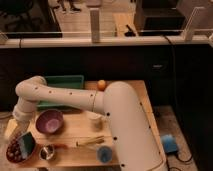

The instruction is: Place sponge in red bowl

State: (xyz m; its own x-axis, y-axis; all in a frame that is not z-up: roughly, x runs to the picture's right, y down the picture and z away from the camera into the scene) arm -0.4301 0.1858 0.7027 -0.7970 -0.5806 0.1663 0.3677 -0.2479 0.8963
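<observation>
The red bowl sits at the table's front left corner with dark contents inside. The teal sponge leans tilted at the bowl's right side, within its rim. My gripper hangs at the end of the white arm, just above the bowl and up-left of the sponge. It reads as open, with no clear grip on the sponge. The fingers are dark and merge with the bowl's contents.
A purple bowl stands right of the gripper, with a small metal cup in front of it. A green tray, an orange ball, a white cup, a blue cup and a thin stick share the table.
</observation>
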